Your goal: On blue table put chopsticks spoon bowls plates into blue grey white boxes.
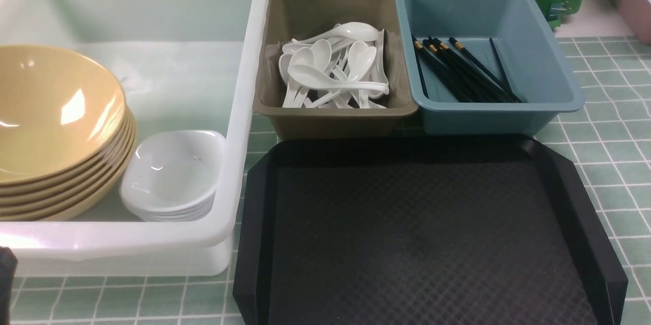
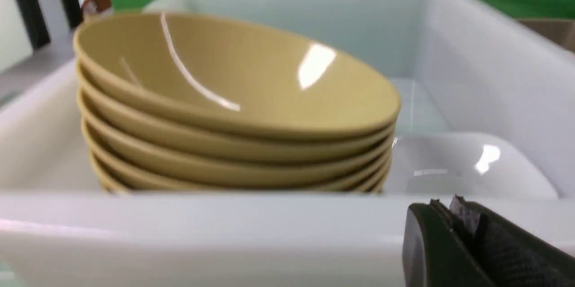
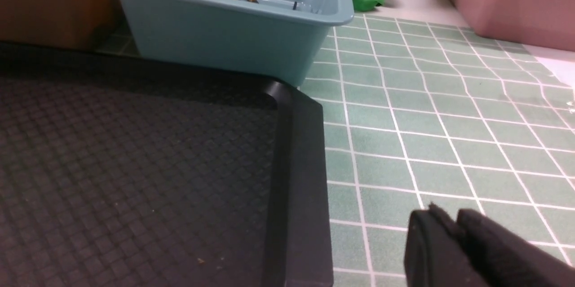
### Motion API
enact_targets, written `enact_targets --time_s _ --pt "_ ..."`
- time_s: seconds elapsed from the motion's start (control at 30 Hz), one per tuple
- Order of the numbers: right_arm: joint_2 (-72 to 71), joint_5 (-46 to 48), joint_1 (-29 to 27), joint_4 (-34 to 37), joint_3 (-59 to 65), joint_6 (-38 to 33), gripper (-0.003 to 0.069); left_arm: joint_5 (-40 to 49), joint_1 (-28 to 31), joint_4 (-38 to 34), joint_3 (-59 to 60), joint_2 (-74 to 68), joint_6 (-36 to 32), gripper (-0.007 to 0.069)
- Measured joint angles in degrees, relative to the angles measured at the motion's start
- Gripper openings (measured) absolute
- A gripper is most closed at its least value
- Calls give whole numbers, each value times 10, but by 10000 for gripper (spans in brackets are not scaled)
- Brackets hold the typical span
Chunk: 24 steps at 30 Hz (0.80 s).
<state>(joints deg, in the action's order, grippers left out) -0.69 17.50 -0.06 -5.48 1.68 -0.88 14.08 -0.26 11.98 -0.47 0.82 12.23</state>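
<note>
Left to right: tan bowls (image 1: 56, 126) and white plates (image 1: 173, 175) sat in the white tub (image 1: 244, 111), spoons (image 1: 335, 68) in the grey bin (image 1: 330, 121), chopsticks (image 1: 465, 70) in the blue bin (image 1: 554, 76). The black tray (image 1: 422, 233) lay bare; sorting looked finished, so both arms likely only needed to retreat. The left gripper (image 2: 453, 215) was pressed together, empty; the right gripper (image 3: 449, 228) appeared nearly closed, empty.

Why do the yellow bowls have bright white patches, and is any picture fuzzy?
Front view: overhead light glares off the top of the bowls and the plates. Left wrist view: the same glossy streaks on the bowls, and the left hand at the corner is out of focus. Right wrist view: even light on the blue table, only the right hand is blurred.
</note>
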Motion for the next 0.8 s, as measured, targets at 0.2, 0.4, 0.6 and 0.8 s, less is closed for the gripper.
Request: enact_targets --time_s 0.2,0.4,0.6,0.8 --pt "0 0 0 0 0 0 118 13 20 -145 20 0 -131 5" --pt "0 0 0 0 0 0 127 49 21 -186 19 0 -152 5" --pt "0 0 0 0 0 0 136 49 21 -186 19 0 -125 5" --pt "0 0 0 0 0 0 141 48 21 -186 19 0 -122 5"
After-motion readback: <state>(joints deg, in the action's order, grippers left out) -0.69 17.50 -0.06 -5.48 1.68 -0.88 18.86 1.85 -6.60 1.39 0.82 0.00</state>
